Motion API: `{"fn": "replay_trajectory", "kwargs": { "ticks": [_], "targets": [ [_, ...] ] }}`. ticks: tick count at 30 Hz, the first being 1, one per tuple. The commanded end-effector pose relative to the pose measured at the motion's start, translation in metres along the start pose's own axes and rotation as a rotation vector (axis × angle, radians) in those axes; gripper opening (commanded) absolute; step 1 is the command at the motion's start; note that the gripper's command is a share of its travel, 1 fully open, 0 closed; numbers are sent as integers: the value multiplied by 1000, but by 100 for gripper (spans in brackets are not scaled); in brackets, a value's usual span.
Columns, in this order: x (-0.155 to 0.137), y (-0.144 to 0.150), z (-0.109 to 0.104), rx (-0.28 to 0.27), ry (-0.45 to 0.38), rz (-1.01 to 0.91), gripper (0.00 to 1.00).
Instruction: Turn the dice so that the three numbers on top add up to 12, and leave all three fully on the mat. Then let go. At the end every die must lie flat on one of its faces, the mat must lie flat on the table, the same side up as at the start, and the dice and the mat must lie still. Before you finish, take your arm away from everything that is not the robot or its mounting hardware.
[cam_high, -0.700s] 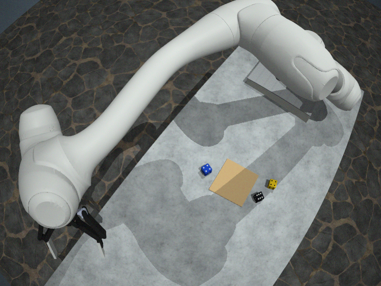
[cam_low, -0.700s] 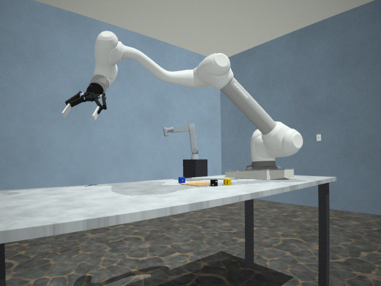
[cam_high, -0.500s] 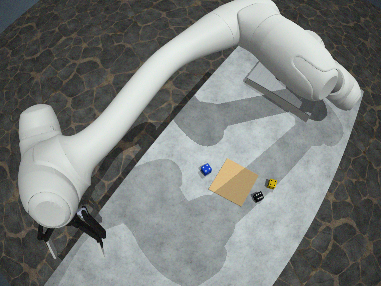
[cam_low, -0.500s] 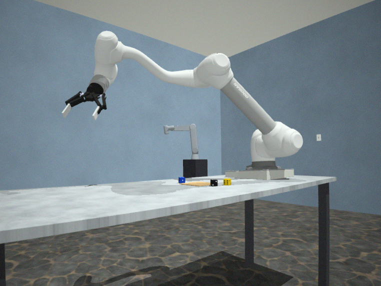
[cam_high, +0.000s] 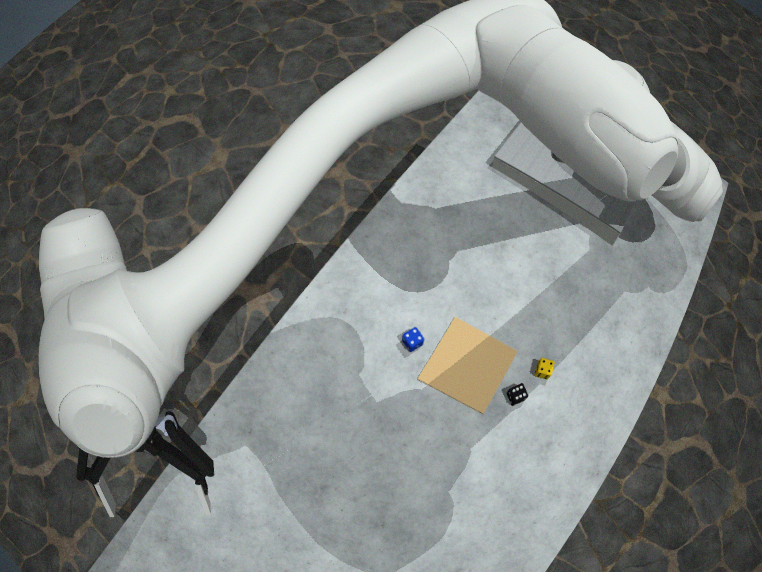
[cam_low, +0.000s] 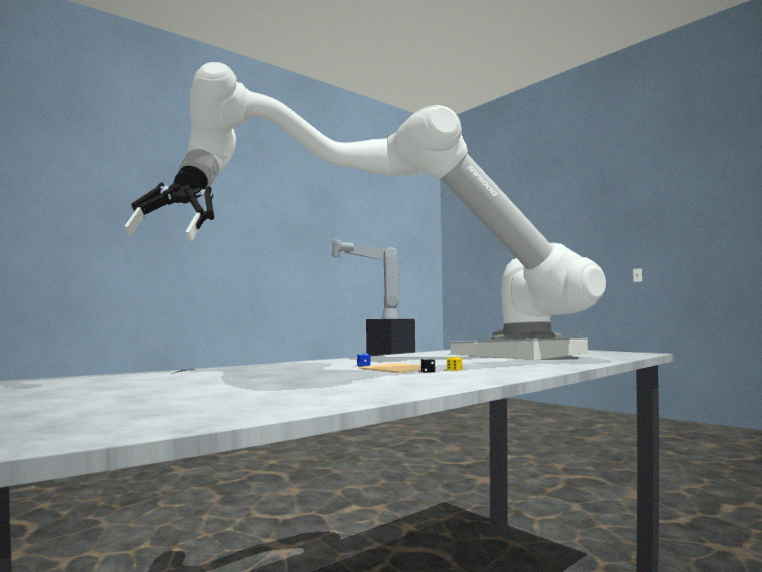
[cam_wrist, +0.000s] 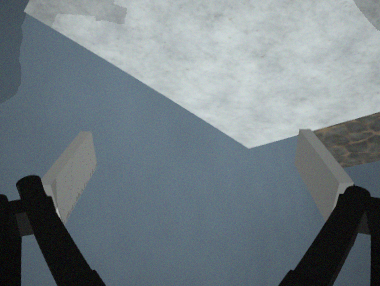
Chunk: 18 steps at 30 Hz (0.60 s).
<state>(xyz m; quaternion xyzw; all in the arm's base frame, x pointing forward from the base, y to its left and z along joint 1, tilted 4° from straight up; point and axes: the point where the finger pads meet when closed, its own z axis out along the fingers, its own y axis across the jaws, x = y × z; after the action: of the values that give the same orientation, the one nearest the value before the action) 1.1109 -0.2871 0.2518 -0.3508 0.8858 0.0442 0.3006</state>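
A tan square mat (cam_high: 458, 369) (cam_low: 393, 368) lies flat on the grey table (cam_high: 344, 443) (cam_low: 246, 400). A blue die (cam_high: 413, 338) (cam_low: 363, 359) sits on the table just left of the mat. A black die (cam_high: 517, 394) (cam_low: 427, 365) sits on the table touching or just off the mat's right corner. A yellow die (cam_high: 544, 368) (cam_low: 454, 363) sits on the table further right. My gripper (cam_high: 156, 501) (cam_low: 163, 224) (cam_wrist: 194, 148) is open and empty, high above the table's far left end, far from the dice. The dice are outside the wrist view.
The arm's base plate (cam_high: 553, 184) (cam_low: 523, 347) stands on the table's right end. A small second arm on a black box (cam_low: 389, 335) stands behind the table. The table edge (cam_wrist: 199, 113) crosses the wrist view.
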Motion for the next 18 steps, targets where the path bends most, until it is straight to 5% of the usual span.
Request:
{"fn": "replay_trajectory", "kwargs": {
  "ticks": [1,4,8,9,13,16,18],
  "targets": [
    [13,18,-1,-9,36,-28,100],
    [47,67,-5,-37,128,-103,100],
    [64,91,-8,-52,169,-140,100],
    [84,118,-12,-70,213,-182,100],
    [84,118,-12,-70,213,-182,100],
    [125,176,-24,-117,306,-279,100],
    [128,180,-25,-117,306,-279,100]
  ]
}}
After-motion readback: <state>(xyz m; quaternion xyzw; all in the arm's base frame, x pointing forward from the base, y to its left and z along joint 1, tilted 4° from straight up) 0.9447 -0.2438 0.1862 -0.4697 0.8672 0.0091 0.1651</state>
